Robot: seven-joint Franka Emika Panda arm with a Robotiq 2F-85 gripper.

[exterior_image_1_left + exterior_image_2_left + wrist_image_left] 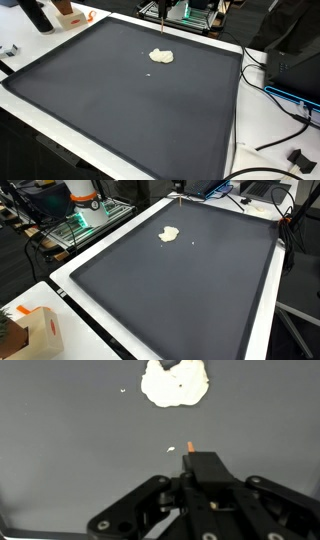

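— How is the gripper (203,457)?
— Drawn narrow, fingers nearly together, over the dark worktop (60,460).
— And the pale lump (175,384)?
— Ahead of the gripper and apart from it, flat on the worktop. A white crumb (171,450) lies well below the fingertips.

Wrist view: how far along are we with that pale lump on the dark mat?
Done: nothing visible; the pale lump lies alone on the dark mat, with a white crumb beside it. In hand: the tool hangs apart from the lump, jaws nearly together, gripping a thin stick. Left: probably closing that gap and touching the lump.
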